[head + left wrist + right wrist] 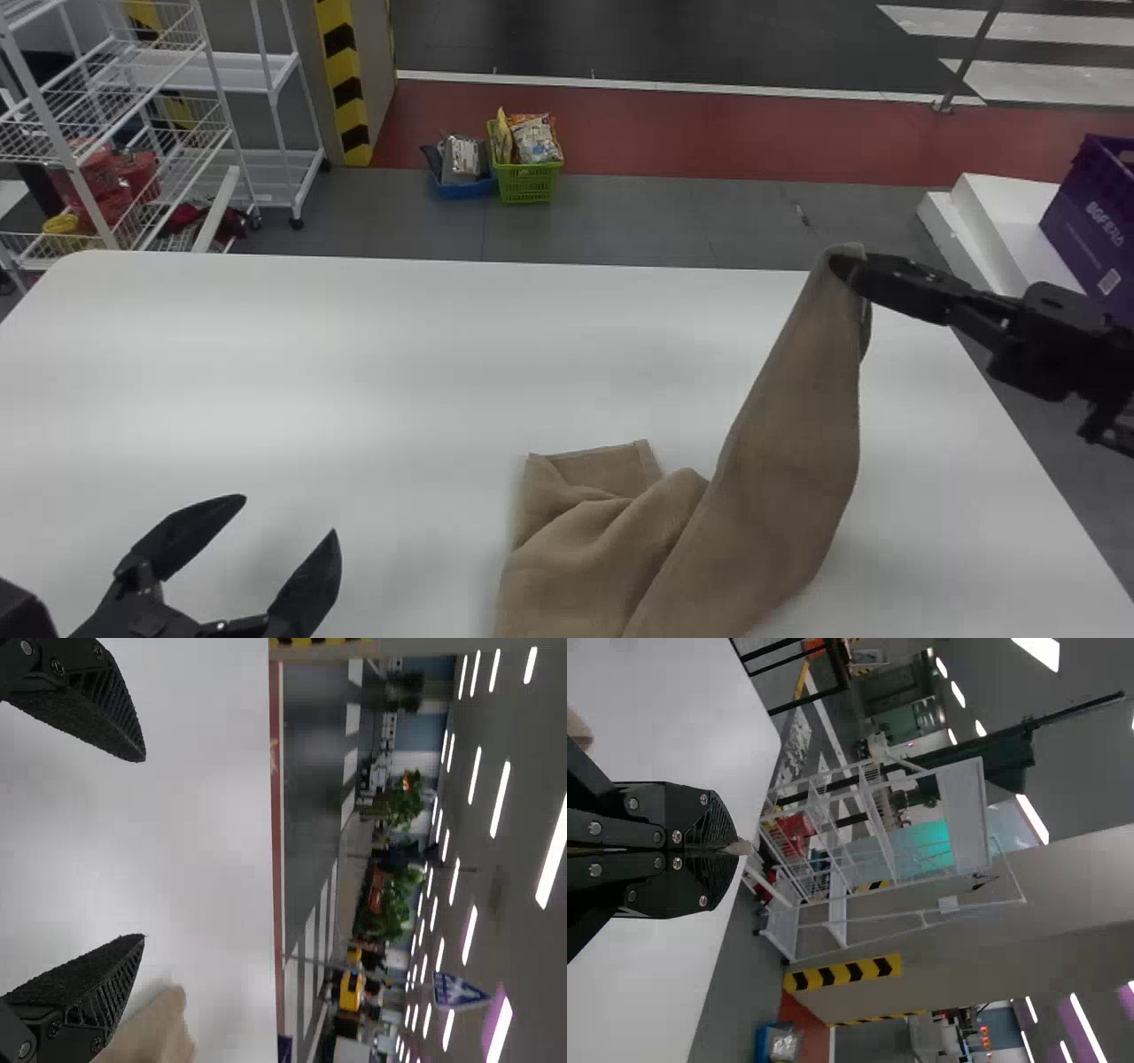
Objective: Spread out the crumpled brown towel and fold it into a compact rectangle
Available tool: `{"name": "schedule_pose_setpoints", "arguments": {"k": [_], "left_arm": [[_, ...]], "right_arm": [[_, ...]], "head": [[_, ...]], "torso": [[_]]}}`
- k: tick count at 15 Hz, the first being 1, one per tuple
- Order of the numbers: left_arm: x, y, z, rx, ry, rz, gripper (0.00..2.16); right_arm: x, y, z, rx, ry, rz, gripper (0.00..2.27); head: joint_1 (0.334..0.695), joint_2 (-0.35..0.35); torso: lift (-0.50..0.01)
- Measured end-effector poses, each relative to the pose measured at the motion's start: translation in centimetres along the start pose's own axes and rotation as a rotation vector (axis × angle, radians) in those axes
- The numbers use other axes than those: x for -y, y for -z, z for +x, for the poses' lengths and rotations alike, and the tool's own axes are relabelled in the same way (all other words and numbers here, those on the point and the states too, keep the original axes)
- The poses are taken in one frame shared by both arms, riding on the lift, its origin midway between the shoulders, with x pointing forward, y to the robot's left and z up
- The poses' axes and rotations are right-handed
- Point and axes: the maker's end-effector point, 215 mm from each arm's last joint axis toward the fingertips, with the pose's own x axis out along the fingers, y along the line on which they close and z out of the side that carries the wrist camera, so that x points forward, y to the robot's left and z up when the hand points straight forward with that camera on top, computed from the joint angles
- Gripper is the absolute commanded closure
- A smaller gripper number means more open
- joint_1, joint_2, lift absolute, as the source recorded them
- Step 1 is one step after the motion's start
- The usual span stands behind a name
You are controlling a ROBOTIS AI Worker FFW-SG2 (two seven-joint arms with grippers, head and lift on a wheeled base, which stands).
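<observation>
Right gripper (843, 268) at right of frame, clenched on one end of the brown towel (784, 452), holding that end up off the white table (354, 354). Towel slopes from there to bottom center, the rest lying rumpled on the table, one hemmed corner toward the top of frame. Left gripper (291, 514) at lower left, released, fingers spread wide, apart from the towel

You have matt, slightly rough cloth towel (780, 461); smooth table (354, 354), soft sheen. Your left gripper (290, 516): rough, matt finger pads (71, 713). Rack (58, 137) you face: metal wire.
</observation>
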Motion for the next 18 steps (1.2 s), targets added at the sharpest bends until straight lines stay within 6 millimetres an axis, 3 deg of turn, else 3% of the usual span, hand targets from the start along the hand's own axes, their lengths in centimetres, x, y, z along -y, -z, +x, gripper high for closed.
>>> {"name": "schedule_pose_setpoints", "arguments": {"k": [5,9,12,18], "left_arm": [[3.5,-0.8,-0.6,0.012,0.141,0.011,0.15],[8.1,-0.2,0.3,0.008,0.238,0.0,0.19],[10.9,-0.1,0.7,0.001,0.281,0.003,0.19],[13.5,0.2,0.3,-0.02,0.315,-0.032,0.19]], "right_arm": [[-3.5,-7.2,6.8,0.088,-0.027,-0.019,1.45],[-6.2,-11.7,11.6,0.081,-0.037,-0.068,1.45],[-6.9,-15.4,13.8,0.063,0.005,-0.137,1.45],[-6.4,-18.9,15.7,0.051,0.079,-0.228,1.45]], "head": [[0.695,-0.016],[0.695,-0.01],[0.667,-0.024],[0.636,-0.04]], "torso": [[-0.127],[-0.127],[-0.127],[-0.127]]}}
